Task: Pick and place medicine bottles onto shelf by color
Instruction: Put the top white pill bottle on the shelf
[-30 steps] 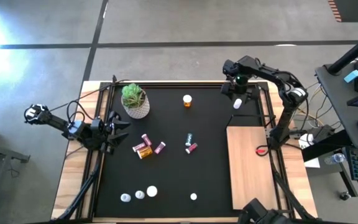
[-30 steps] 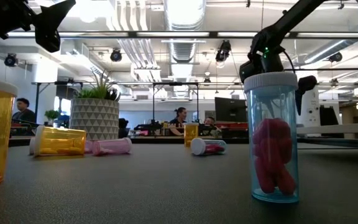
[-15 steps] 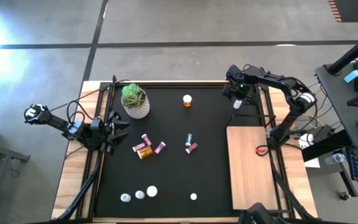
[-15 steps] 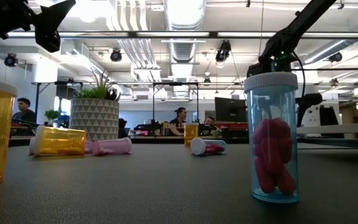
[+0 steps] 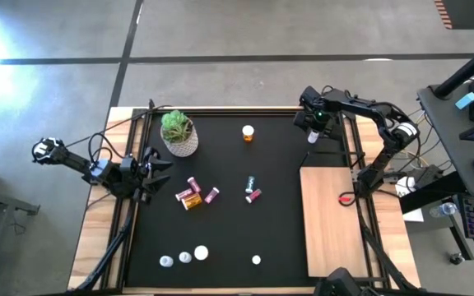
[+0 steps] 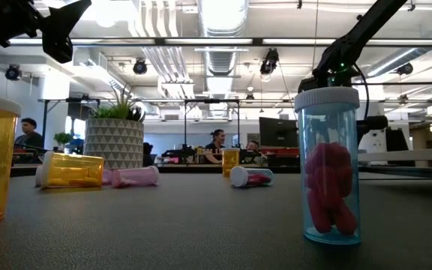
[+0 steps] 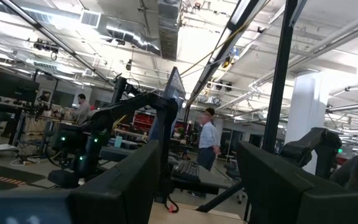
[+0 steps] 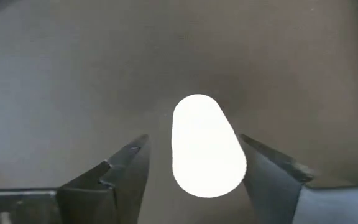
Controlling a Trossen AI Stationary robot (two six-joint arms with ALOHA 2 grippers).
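A white medicine bottle [image 8: 205, 145] stands upright on the black mat [image 5: 278, 230] near its far right corner, also seen from above as a white bottle [image 5: 313, 136]. My right gripper [image 8: 194, 163] points down over it, open, one finger on each side. The shelf [image 5: 329, 218], a pale wooden board, lies flat at the mat's right side. Other bottles are scattered: an amber one [image 5: 248, 131] upright, a pink and amber cluster [image 5: 193, 194], a teal one [image 5: 250, 182], a pink one [image 5: 255, 196] and white ones [image 5: 184, 257]. My left gripper [image 5: 151, 164] waits open at the left edge. My right gripper stands astride the white bottle's body from above, fingers pointing down. A strip of mat shows between one finger [image 8: 129, 165] and the bottle. The other finger [image 8: 263, 165] lies at the bottle's edge [image 8: 238, 152]; I cannot tell whether it touches.
A potted green plant [image 5: 178, 133] stands at the mat's far left. A small red thing [image 5: 346, 198] lies at the shelf's right edge. In the low view a teal bottle [image 6: 328, 165] with pink contents stands close to the camera.
My right gripper has come down toward the white bottle and a little toward the near edge, tipping to point straight down. The bottle has stayed where it was.
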